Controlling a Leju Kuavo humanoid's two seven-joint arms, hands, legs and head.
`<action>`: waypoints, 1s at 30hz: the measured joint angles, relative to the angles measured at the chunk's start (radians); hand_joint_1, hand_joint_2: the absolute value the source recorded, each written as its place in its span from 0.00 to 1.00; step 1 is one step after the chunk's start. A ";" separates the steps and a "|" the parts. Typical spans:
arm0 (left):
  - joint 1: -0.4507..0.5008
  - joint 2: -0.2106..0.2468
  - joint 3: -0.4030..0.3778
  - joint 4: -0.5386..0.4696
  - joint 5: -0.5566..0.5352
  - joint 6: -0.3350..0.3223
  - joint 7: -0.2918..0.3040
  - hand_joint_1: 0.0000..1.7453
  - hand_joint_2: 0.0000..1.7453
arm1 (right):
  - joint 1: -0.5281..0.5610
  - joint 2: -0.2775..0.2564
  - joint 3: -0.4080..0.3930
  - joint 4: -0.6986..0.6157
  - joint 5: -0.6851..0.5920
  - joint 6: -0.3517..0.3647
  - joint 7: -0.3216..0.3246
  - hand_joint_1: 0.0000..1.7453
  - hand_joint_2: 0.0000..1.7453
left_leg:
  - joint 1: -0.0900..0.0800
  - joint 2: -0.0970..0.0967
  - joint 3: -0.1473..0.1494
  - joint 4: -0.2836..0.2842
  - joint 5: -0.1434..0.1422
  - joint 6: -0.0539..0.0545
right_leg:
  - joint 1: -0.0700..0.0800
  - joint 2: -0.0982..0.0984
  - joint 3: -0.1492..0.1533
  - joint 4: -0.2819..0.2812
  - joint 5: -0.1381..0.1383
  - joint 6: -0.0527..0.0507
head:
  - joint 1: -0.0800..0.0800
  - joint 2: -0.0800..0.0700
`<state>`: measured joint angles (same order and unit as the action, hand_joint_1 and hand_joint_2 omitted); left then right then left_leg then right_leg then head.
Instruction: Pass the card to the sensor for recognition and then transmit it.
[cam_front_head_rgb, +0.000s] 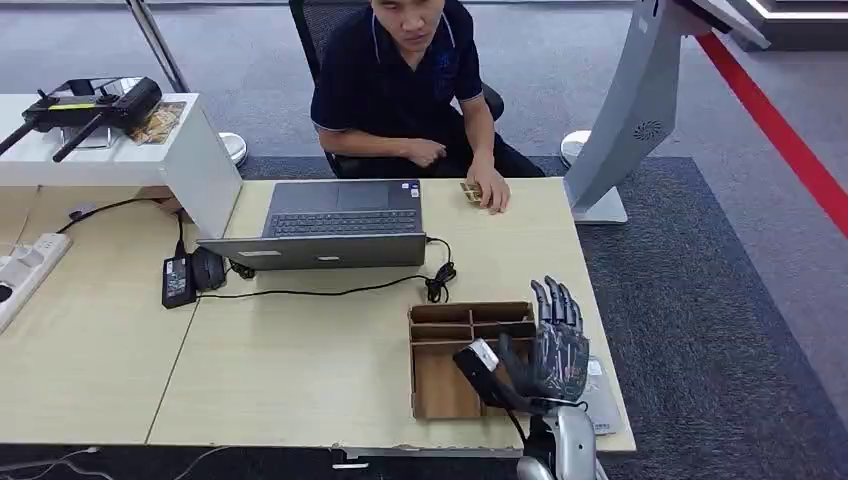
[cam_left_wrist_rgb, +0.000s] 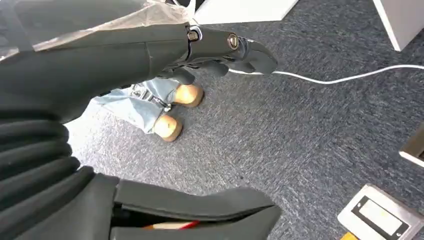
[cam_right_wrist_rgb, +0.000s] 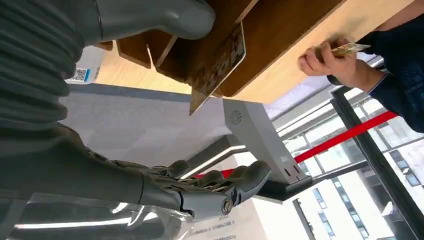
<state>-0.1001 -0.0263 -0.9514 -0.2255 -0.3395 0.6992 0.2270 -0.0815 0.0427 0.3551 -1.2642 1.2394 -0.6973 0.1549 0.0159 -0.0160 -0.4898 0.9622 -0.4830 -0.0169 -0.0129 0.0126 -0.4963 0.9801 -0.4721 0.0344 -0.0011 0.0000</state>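
My right hand (cam_front_head_rgb: 555, 350) is raised over the near right part of the table, fingers straight and spread, empty. Just left of it lies a wooden divided box (cam_front_head_rgb: 440, 385). In the right wrist view a patterned card (cam_right_wrist_rgb: 218, 65) stands on edge in the wooden box (cam_right_wrist_rgb: 270, 45), between my thumb (cam_right_wrist_rgb: 150, 17) and fingers (cam_right_wrist_rgb: 215, 185) but touching neither. A flat white sensor pad (cam_front_head_rgb: 602, 398) lies under the hand by the table's edge. Across the table a person's hand (cam_front_head_rgb: 488, 190) rests on another card (cam_front_head_rgb: 470, 190). My left hand (cam_left_wrist_rgb: 220, 47) hangs over the carpet, holding nothing.
An open laptop (cam_front_head_rgb: 340, 225) sits mid-table with a black cable (cam_front_head_rgb: 330, 290) and power brick (cam_front_head_rgb: 178, 280). A white stand (cam_front_head_rgb: 110, 140) carries black gear at the left. A grey kiosk (cam_front_head_rgb: 640, 100) rises right of the table. The person sits opposite.
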 joint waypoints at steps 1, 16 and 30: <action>0.000 0.000 0.000 0.000 0.000 0.000 0.000 0.00 0.00 | 0.000 0.000 -0.003 0.000 0.000 0.000 0.000 0.20 1.00 | 0.000 0.000 0.000 0.000 0.000 0.000 | 0.000 0.000 0.000 0.000 0.000 0.000 | 0.000 0.000; 0.000 0.000 0.000 0.000 0.000 0.000 0.000 0.00 0.00 | 0.000 0.000 -0.005 -0.001 0.001 0.000 0.001 0.20 1.00 | 0.000 0.000 0.000 0.000 0.000 0.000 | 0.000 0.000 0.000 0.000 0.000 0.000 | 0.000 0.000; 0.000 0.000 0.000 0.000 0.002 0.000 0.000 0.00 0.00 | 0.000 -0.004 -0.004 0.002 0.009 0.000 0.027 0.24 1.00 | 0.000 0.000 0.000 0.000 0.000 0.000 | 0.000 0.000 0.000 0.000 0.000 0.000 | 0.000 0.000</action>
<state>-0.1001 -0.0267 -0.9518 -0.2255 -0.3380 0.6992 0.2270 -0.0814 0.0389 0.3510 -1.2623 1.2486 -0.6973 0.1824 0.0159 -0.0160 -0.4899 0.9622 -0.4830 -0.0169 -0.0129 0.0126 -0.4963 0.9801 -0.4721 0.0344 -0.0011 0.0000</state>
